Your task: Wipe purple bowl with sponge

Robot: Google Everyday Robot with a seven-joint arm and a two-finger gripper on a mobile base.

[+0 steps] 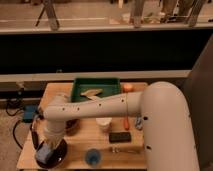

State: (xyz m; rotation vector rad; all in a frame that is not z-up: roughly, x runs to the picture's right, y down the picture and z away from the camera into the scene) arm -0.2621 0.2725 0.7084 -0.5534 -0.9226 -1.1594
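The purple bowl point(56, 151), wide, shallow and almost black, sits at the front left corner of the wooden table point(80, 137). My gripper point(44, 149) points down over the left part of the bowl. It is shut on the light blue sponge point(43, 155), which rests against the bowl's inner surface. My white arm point(100, 107) reaches across the table from the right and hides part of the bowl's far rim.
A smaller dark brownish bowl point(72, 126) stands just behind the purple bowl. A blue cup point(92, 157) is at the front edge. A white cup point(104, 123), a black rectangular object point(120, 136) and an orange-handled tool point(126, 121) lie mid-table. A green tray point(96, 89) sits at the back.
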